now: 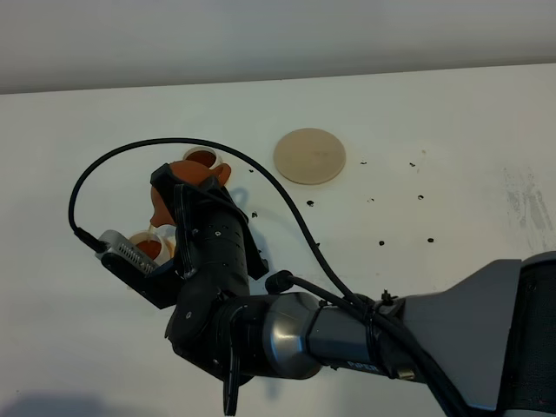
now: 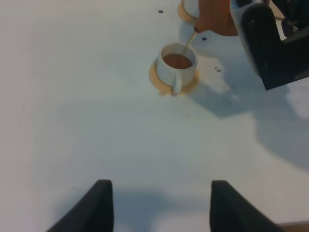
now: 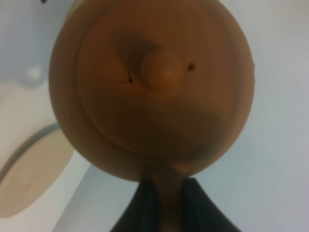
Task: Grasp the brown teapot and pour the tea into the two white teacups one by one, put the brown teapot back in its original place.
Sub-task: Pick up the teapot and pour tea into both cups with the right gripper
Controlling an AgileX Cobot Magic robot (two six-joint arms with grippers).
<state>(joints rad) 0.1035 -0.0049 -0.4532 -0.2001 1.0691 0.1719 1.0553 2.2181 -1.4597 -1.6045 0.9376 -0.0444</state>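
Note:
The brown teapot (image 1: 188, 172) hangs tilted at the left of the table, its handle clamped in my right gripper (image 1: 184, 195), which has reached across from the right. In the left wrist view a thin stream runs from the teapot (image 2: 216, 18) spout into the nearer white teacup (image 2: 177, 67), which holds brown tea on its orange saucer (image 2: 159, 82). That cup (image 1: 149, 247) shows below the pot from above. The farther teacup (image 1: 201, 158) also holds tea. The beige coaster (image 1: 310, 155) lies bare. The right wrist view shows the knobbed lid (image 3: 164, 67) and my gripper (image 3: 162, 195) on the handle. My left gripper (image 2: 161, 208) stands open over bare table.
A black cable (image 1: 261, 178) loops from the right arm (image 1: 347, 334) over the table. Small dark specks (image 1: 382, 241) are scattered right of the coaster. The table's far edge (image 1: 347, 74) meets a pale wall.

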